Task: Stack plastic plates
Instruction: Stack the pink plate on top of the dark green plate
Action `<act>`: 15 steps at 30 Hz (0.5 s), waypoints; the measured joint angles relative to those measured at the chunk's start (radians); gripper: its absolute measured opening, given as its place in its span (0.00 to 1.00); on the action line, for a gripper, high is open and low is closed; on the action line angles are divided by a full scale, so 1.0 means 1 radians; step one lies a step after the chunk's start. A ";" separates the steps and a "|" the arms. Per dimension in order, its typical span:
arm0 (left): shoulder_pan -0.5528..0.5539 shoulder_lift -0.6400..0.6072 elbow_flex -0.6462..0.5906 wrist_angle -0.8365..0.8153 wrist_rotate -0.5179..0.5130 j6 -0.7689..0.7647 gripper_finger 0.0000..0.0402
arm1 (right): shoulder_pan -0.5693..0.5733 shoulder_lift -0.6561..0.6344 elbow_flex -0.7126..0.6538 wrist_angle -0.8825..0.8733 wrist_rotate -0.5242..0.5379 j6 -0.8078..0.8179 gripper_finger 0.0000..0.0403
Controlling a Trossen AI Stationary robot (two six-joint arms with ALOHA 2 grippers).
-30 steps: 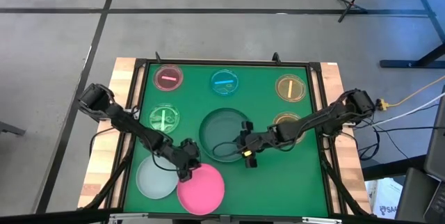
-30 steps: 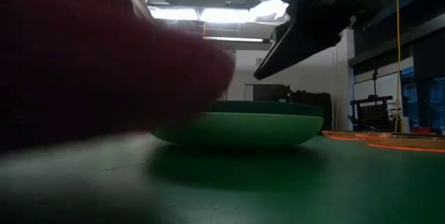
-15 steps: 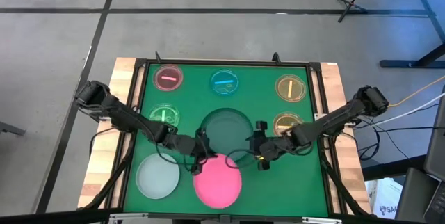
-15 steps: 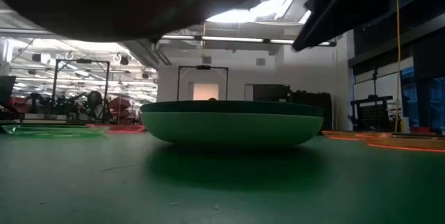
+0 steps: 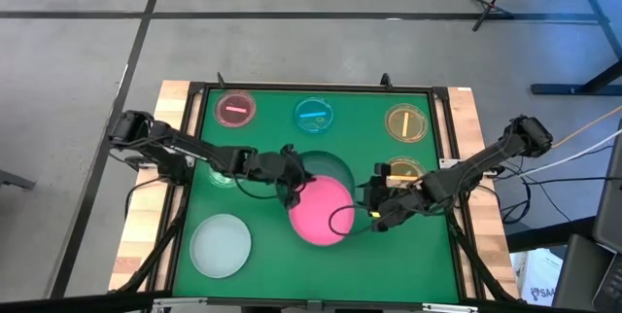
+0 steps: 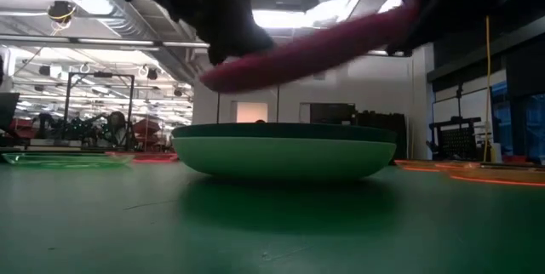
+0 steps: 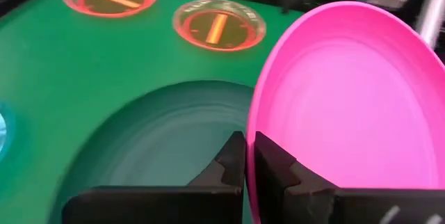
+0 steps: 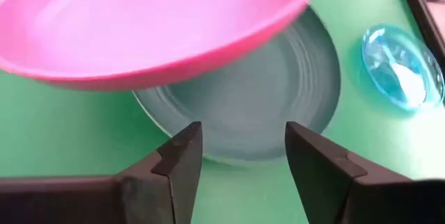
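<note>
From overhead I see the left gripper (image 5: 289, 185) clenched on the rim of the large round pink plastic plate (image 5: 324, 210), at frame centre over the large dark green plastic plate (image 5: 328, 167). The low view adds what that hides: the pink plate is tilted and clear above the green stack. My right gripper (image 8: 240, 156) hangs released beside it, holding nothing.

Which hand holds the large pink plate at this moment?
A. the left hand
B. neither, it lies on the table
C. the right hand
A: the left hand is shut on the rim of the large pink plate, held tilted above the dark green plate.
</note>
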 joint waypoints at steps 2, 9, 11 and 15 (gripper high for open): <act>0.026 0.002 -0.008 -0.005 -0.004 0.002 0.01 | -0.008 0.000 -0.028 0.004 -0.001 0.020 0.48; 0.115 0.002 -0.067 -0.005 -0.004 0.019 0.01 | -0.010 -0.001 -0.089 0.056 0.059 0.049 0.48; 0.139 0.002 -0.085 0.004 -0.005 0.017 0.01 | -0.010 -0.001 -0.095 0.056 0.067 0.050 0.48; 0.167 0.002 -0.114 0.024 0.031 0.002 0.01 | -0.010 -0.001 -0.103 0.060 0.092 0.079 0.48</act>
